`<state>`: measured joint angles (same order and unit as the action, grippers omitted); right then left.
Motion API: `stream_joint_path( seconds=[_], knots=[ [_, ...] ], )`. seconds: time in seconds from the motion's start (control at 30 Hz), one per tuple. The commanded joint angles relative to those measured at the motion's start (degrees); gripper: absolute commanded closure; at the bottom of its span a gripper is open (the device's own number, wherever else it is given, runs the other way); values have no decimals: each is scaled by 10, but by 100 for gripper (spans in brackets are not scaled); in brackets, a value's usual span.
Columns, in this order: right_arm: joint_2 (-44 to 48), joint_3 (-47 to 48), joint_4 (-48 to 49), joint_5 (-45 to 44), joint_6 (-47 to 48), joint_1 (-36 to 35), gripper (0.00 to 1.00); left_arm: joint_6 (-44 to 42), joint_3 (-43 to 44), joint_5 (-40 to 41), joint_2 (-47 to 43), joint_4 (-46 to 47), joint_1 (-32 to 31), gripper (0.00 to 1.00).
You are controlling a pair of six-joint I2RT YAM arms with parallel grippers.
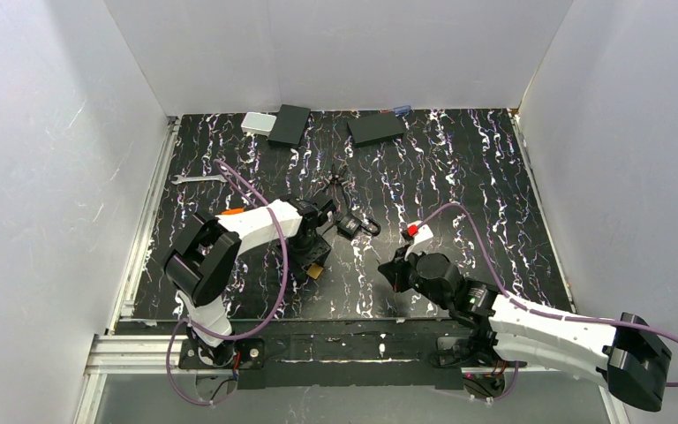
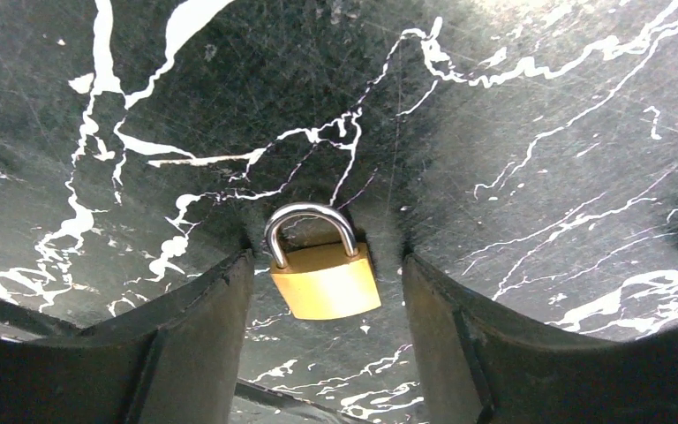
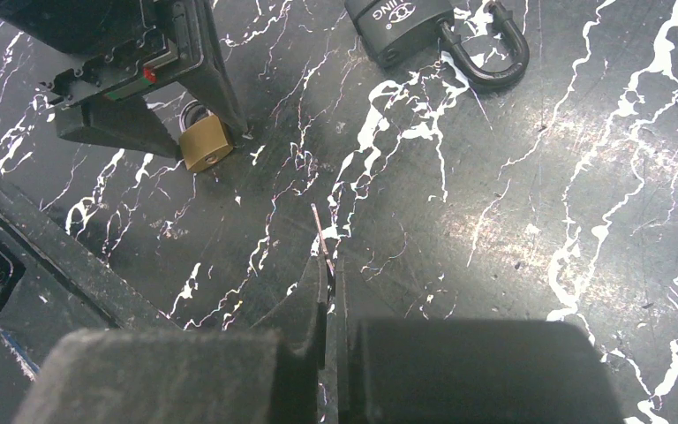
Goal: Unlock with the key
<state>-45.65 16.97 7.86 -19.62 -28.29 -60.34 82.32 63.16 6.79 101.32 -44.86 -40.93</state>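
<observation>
Top view first. The left gripper (image 1: 313,262) hangs over the brass padlock (image 1: 316,272), near the front-left of the table (image 1: 459,177). The right gripper (image 1: 395,269) sits well apart, with the padlock at about 9 o'clock from it. A black padlock (image 1: 356,227) lies at roughly 1 o'clock from the brass one. We take it as a distractor, since the left arm is working on the brass one.

Left wrist view: the jaws stand apart, one finger on each side of the brass body and neither touching it, so nothing is gripped yet. The padlock lies flat, its shackle pointing to 12 o'clock and its base to 6 o'clock, towards the wrist.

Right wrist view: the fingers are clenched tight on the key (image 3: 321,238), a thin blade sticking out towards 12 o'clock, tipped a touch to 11. From the blade tip the brass padlock lies at about 10 o'clock, well apart. The end of the lock facing this camera shows a small dark spot (probably the keyhole, but too small to be sure).

What the next move turns on, as we judge it: blade axis and lock axis don't line up yet. The left arm is the nearer one and should clamp the body, then the right arm swings the key round to the base.
</observation>
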Motion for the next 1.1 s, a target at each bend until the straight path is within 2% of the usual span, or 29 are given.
stream_joint_path(
  seconds=[0.0, 0.13, 0.27, 0.37, 0.5, 0.63, 0.8, 0.97, 1.07],
  knots=[
    [10, -6, 22, -15, -4, 3, 99, 13, -20, 27, 20, 10, -5, 44],
    [10, -6, 22, -15, -3, 3, 99, 17, -23, 29, 20, 14, -9, 57],
    [10, -6, 22, -15, -4, 3, 99, 5, -28, 26, 12, 35, -15, 79],
    [13, -7, 21, -13, -4, 3, 99, -4, -36, 26, -4, 43, -18, 100],
    [25, -11, 22, -12, -3, 3, 99, -9, -83, 34, -63, 83, -23, 100],
    [43, -14, 20, -15, -4, 4, 99, -26, -175, 15, -158, 210, -23, 100],
    [58, 2, -7, -16, -9, 4, 99, -32, -271, -11, -280, 314, -21, 100],
    [70, 28, -25, 23, -33, 4, 99, -36, -308, -35, -365, 341, -14, 100],
    [66, 54, -41, 55, -50, 3, 99, -52, -311, -83, -399, 354, 5, 100]
  ],
)
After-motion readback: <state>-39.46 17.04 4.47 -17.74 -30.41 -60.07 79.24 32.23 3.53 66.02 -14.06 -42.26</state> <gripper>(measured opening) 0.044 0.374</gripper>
